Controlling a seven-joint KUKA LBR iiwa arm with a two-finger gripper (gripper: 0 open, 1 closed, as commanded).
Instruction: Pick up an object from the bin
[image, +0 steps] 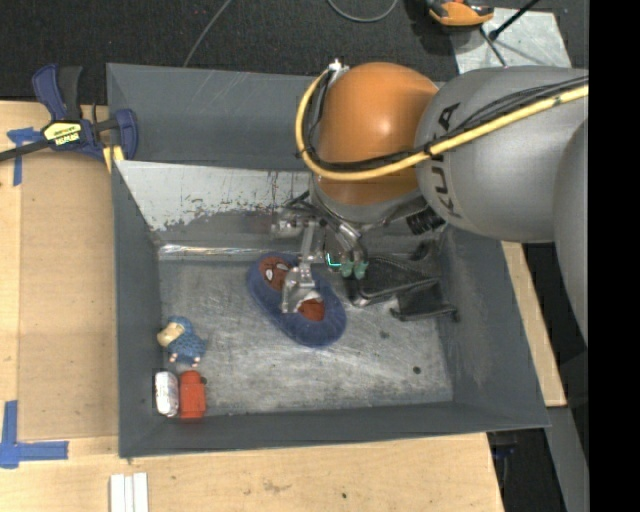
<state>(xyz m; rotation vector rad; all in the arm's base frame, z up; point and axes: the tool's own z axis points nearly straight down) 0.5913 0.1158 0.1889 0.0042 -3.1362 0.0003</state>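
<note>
**Gripper low over the blue slipper-shaped thing, mid-bin**

From the overhead camera I see the gripper (303, 290) hanging under the orange wrist cover, down at the blue slipper-shaped thing (322, 330). That thing lies near the middle of the bin (135, 300) floor, a little towards the far wall. It has reddish-brown patches on its upper side. The wrist blocks my line of sight, so I cannot tell whether the gripper is apart, together or clamped on anything, and I won't call this a hold.

The blue thing looks to me like soft plush: light, yielding, not fragile and not slippery. I judge its raised rim the best place to pinch, since the fabric there should bunch and stay put.

A black angular object (405, 297) lies just beside it towards the right wall. A small blue-and-tan toy figure (182, 342) and a red-and-white piece (180, 393) sit well apart in the near left corner.
</note>
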